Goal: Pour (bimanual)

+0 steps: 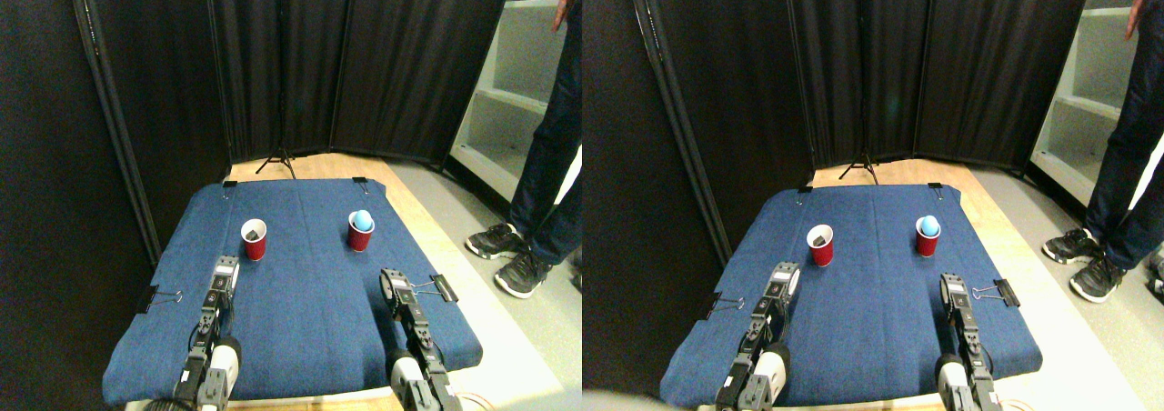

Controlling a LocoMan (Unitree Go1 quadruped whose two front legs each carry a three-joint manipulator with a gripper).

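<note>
— Progress first: in the stereo pair view, we judge the pour barely begun. Both red cups stand untouched on the blue cloth [300, 329], and neither is held.

— Where do we find them?

— The left red cup [254, 239] stands toward the far left of the cloth, something dark inside that we cannot identify. The right red cup [360, 231] stands toward the far right, well apart from the first, with a light-blue ball [362, 219] sitting in its mouth.

— And our grippers?

— Our left gripper [224, 269] rests low on the cloth, just near of the left cup and not touching it. Our right gripper [393, 282] lies near of the right cup, slightly to its right, also apart. Both hold nothing; how wide the jaws stand we cannot tell at this size.

— Orientation of the cups?

— Both upright, long axes vertical, mouths facing up. Nothing is tilted yet.

— So what remains?

— By our reckoning, everything: grasp each cup, lift, bring them together, tip the ball cup over the other. A person's legs [550, 156] stand off the platform at far right, clear of the work.
</note>
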